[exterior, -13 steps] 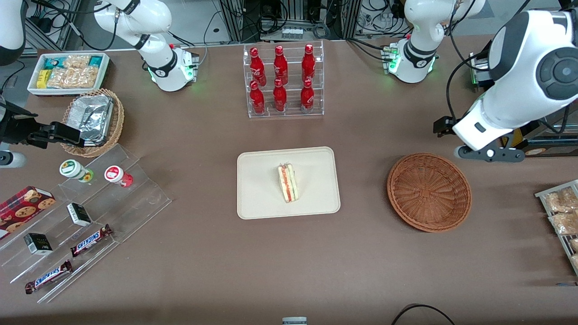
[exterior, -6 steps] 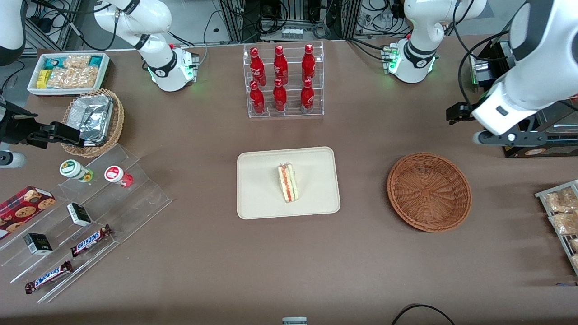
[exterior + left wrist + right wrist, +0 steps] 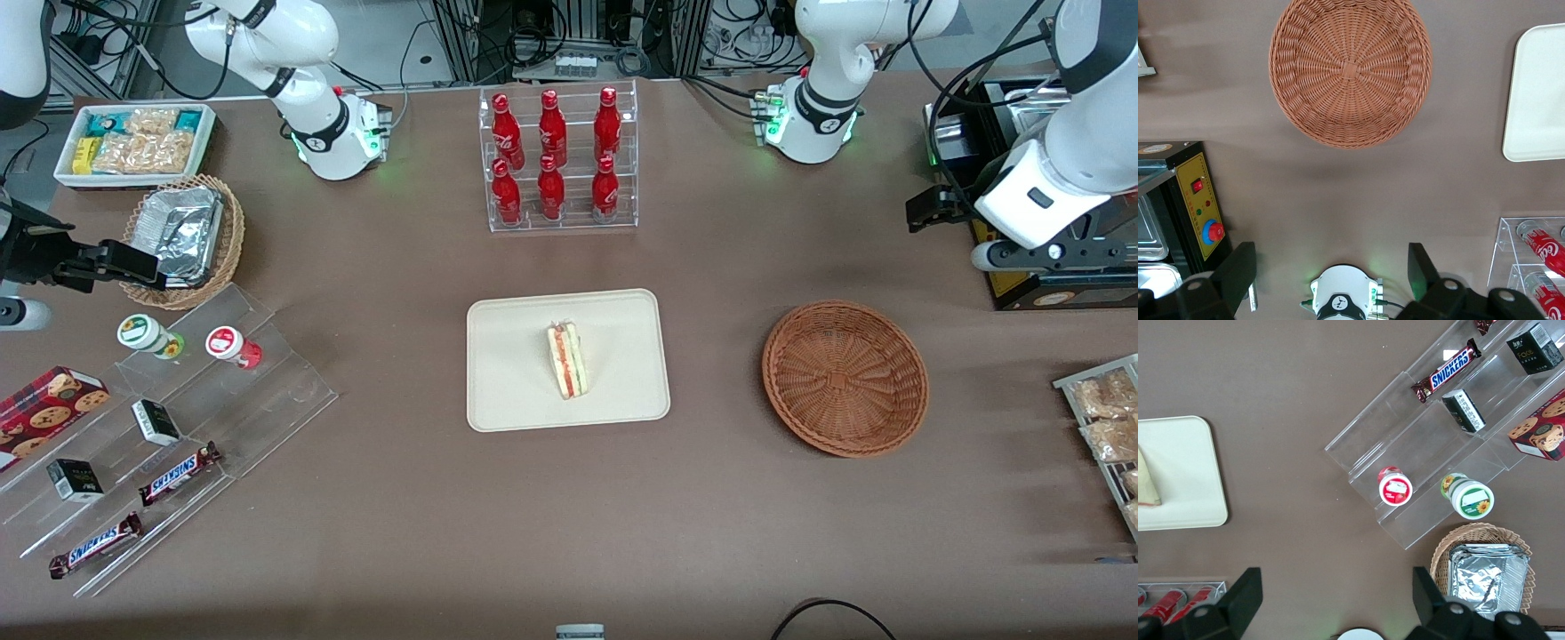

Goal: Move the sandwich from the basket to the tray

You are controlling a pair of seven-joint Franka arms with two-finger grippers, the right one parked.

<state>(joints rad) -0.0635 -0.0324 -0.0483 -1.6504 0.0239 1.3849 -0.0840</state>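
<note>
We found the small triangular wedge sandwich (image 3: 567, 359) lying on the flat cream-beige tray (image 3: 507, 391), which suggests the placing was done; the round reddish-brown wicker basket (image 3: 845, 378) sat empty. Our left gripper (image 3: 1331, 270) hung high toward the working arm's end of the table, above bare tabletop farther from the front camera than the basket, fingers (image 3: 1238, 267) spread wide, holding nothing.

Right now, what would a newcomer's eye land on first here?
Probably the sandwich, lying alone on the cream tray at the middle of the table. Next, the reddish-brown basket beside the tray, toward the working arm's end, with nothing in it. The left end effector hangs open, high over the table, farther from the front camera than the basket.
</note>
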